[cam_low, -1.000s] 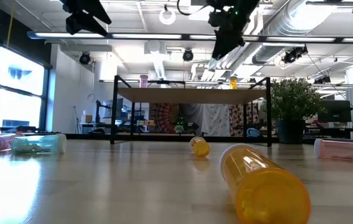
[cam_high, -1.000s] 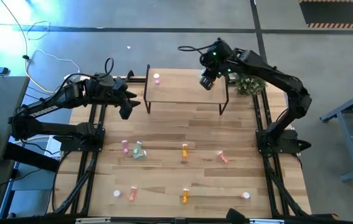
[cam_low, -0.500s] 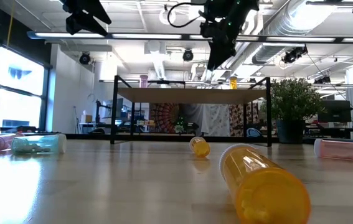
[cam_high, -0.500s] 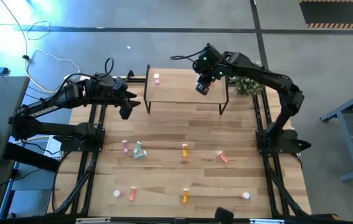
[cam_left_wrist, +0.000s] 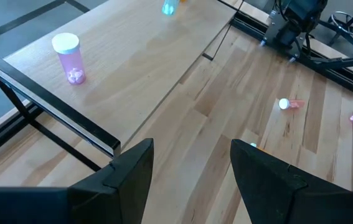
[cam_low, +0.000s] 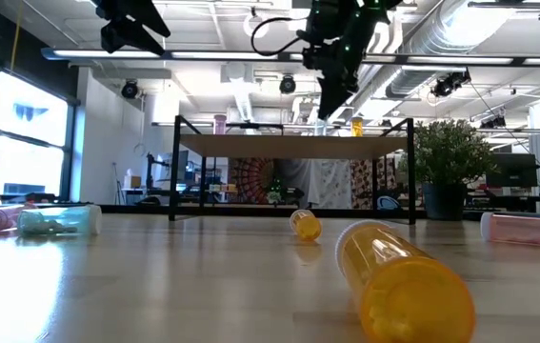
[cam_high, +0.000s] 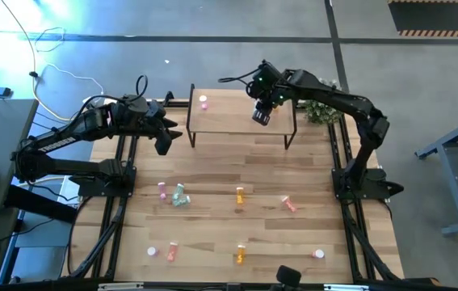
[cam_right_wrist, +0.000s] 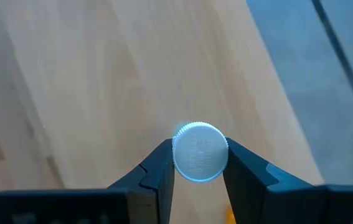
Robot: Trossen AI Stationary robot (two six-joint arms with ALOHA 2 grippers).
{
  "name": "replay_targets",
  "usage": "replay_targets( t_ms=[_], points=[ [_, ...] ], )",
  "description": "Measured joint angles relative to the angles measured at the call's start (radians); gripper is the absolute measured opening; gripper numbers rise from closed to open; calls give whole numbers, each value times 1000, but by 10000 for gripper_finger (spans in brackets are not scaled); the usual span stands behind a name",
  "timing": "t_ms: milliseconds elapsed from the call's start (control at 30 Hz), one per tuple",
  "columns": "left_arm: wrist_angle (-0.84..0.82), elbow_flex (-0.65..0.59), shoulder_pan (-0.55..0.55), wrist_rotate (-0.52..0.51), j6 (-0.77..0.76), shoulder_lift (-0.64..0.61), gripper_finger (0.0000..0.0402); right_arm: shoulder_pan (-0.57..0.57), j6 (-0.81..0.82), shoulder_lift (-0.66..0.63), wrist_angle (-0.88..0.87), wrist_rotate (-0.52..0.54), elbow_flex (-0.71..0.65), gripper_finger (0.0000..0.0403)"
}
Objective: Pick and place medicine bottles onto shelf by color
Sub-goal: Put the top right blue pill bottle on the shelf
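Note:
My right gripper (cam_high: 262, 114) hangs over the light-wood shelf (cam_high: 229, 121) on black legs, right of its middle, shut on a white-capped medicine bottle (cam_right_wrist: 200, 152). The cap hides the bottle's body. In the low view this gripper (cam_low: 327, 103) points down just above the shelf top (cam_low: 289, 139). A pink bottle (cam_high: 203, 102) stands upright on the shelf's left end, and an orange one (cam_low: 356, 126) stands near its right end. My left gripper (cam_high: 164, 139) waits open off the shelf's left end. Several more bottles lie on the table, among them pink (cam_high: 161, 190), green (cam_high: 180, 197) and orange (cam_high: 239, 194). My right gripper pinches the bottle between its two fingers (cam_right_wrist: 157, 168) at the white cap (cam_right_wrist: 200, 151), one finger on each side of the cap's round rim. The fingers come from above, pointing down. The bottle hangs upright under them, over the shelf board; whether its base touches the board is hidden.
A potted plant (cam_high: 323, 111) stands past the shelf's right end. Loose bottles lie across the near half of the table: salmon (cam_high: 289, 204), pink (cam_high: 172, 250) and orange (cam_high: 240, 256). In the low view a big orange bottle (cam_low: 398, 281) lies close in front.
My right gripper, still shut on the bottle, has moved along the shelf toward the table's left and come lower toward the shelf top. The left arm and the bottles on the shelf and table have kept still.

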Motion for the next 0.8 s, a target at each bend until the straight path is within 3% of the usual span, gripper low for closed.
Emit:
replay_targets(
  t_ms=[800],
  points=[
    [0, 0, 0, 0, 0, 0, 202, -3, -29, 19, -11, 28, 0, 104]
  ],
)
